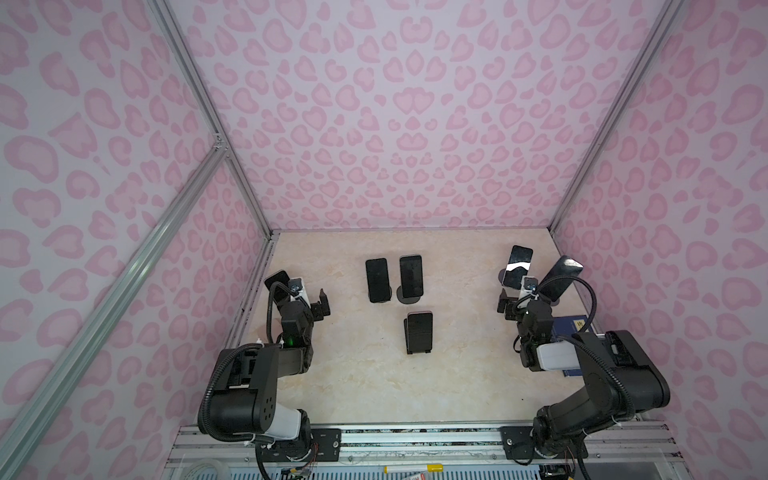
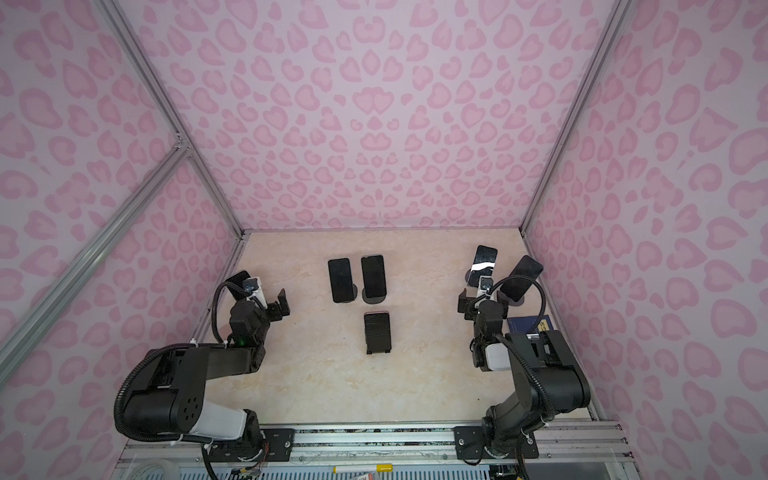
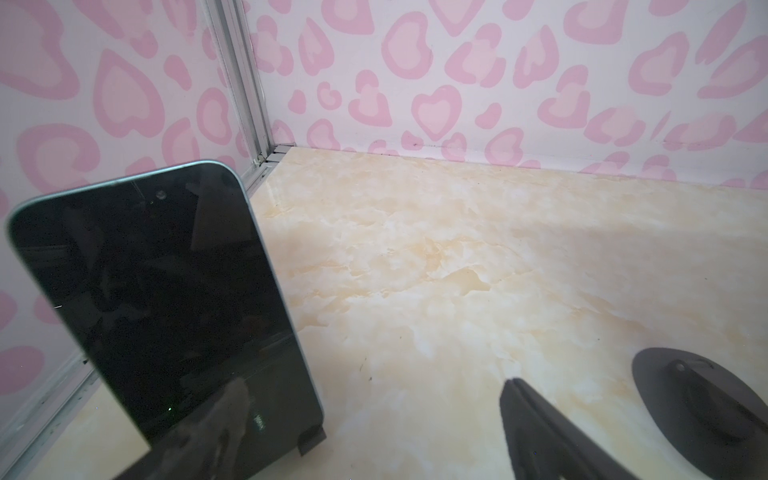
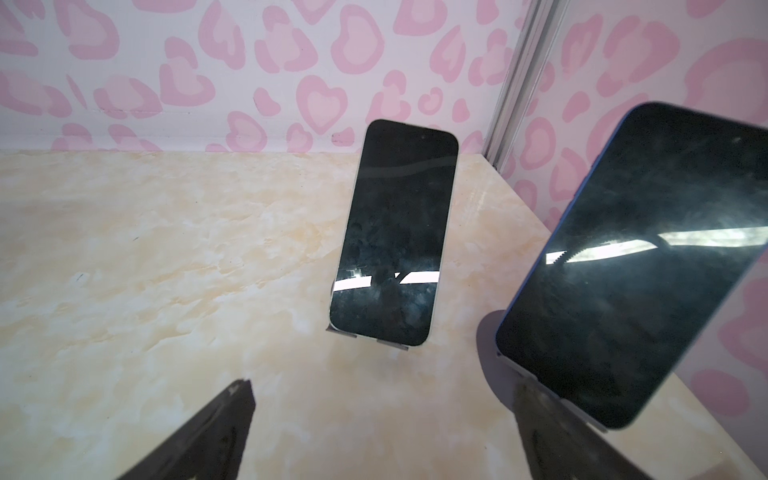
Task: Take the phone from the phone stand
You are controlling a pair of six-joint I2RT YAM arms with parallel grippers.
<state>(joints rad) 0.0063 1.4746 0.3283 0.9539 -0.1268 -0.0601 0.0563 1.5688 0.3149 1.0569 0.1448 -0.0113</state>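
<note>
Pink heart-print walls box in a marbled cream surface. Both arms sit low at its sides. The left claw is spread wide and empty, and so is the right claw. No phone is off its stand yet. The left-wall phone leans on its stand lip just beside one left finger. The blue-edged phone stands just beside a right finger, with the far phone behind it. The centre pair stand side by side, with the front phone nearer the arms. The task doesn't say which phone is meant.

Risks:
- Glossy glass could slip from a shallow pinch.
- Pulling forward rather than up could drag or tip a light stand.
- The wall close behind the left-wall phone leaves little room for the claw.
- The right phones are close enough to get knocked.

The phones show no readable brand. The blue item has a yellow label, and the print on the marker is also too small to read.
</note>
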